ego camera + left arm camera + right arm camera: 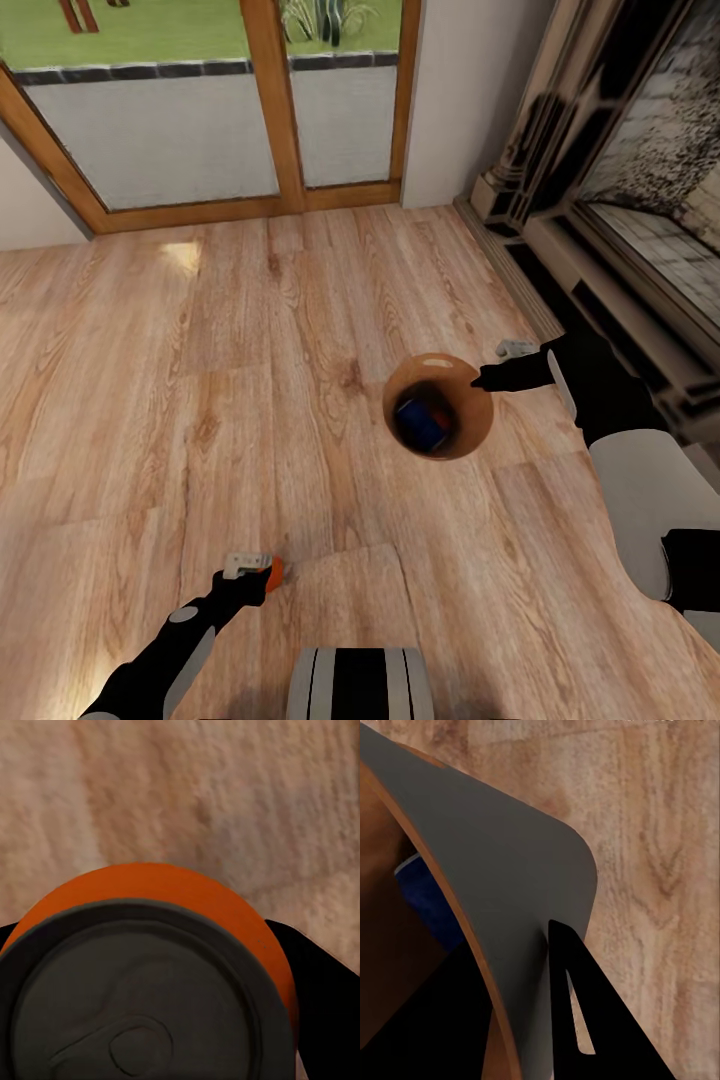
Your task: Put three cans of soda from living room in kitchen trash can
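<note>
Orange can (274, 572) sits between the fingers of the left gripper (252, 570), low at near left over the wood floor (200, 350). In the left wrist view its dark top (139, 997) faces the camera, so its long axis runs along the fingers, w/ a black finger (322, 982) at each side: closed on the can, I judge.

The bin (470, 415) hangs to the right and farther, above the floor, its mouth turned toward the head camera. The right gripper (490, 378) pinches its rim at the right side; in the right wrist view one finger (600, 1020) lies outside the wall, the other inside.

A blue can (418, 424) lies inside, w/ a bit of orange/red beside it, prob. another can.

The orange can must go right and far, approx. across the robot's front, to reach the mouth.
</note>
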